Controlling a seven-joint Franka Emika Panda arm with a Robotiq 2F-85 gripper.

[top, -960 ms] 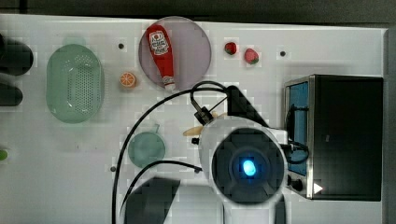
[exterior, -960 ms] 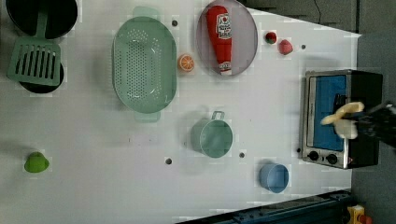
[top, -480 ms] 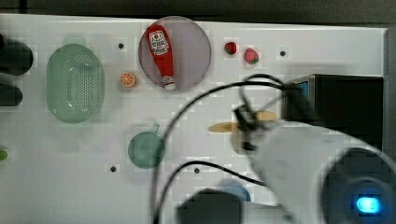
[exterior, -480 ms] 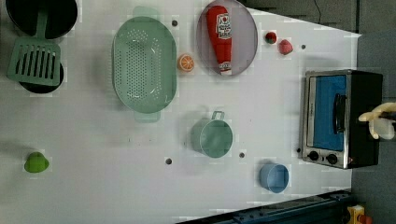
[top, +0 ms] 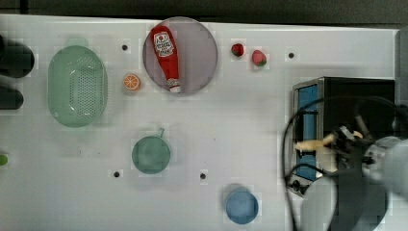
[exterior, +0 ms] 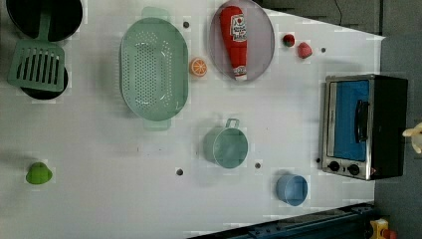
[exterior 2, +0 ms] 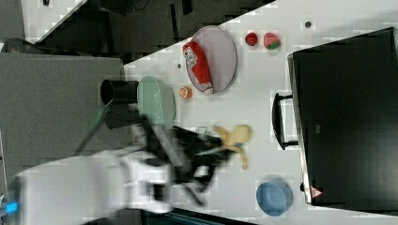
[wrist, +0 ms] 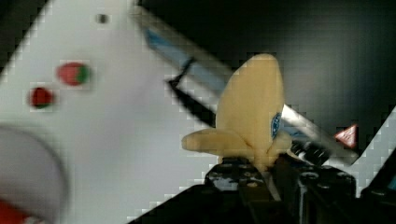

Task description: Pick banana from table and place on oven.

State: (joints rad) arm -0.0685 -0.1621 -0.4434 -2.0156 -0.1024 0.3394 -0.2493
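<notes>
Gripper is clamped narrowly on the banana, which I see carried clear of the table, over the oven front edge. I judge it should travel toward 3 o'clock in the top view, over the black top, before lowering and releasing.

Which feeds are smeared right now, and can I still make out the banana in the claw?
Right view: arm motion-blurred, banana soft but readable beside the oven. Top view: arm smeared, banana pale over the oven's door edge. Wrist view: banana clear in the claw, table behind defocused. Left view: scene sharp, banana cropped at the edge.
</notes>
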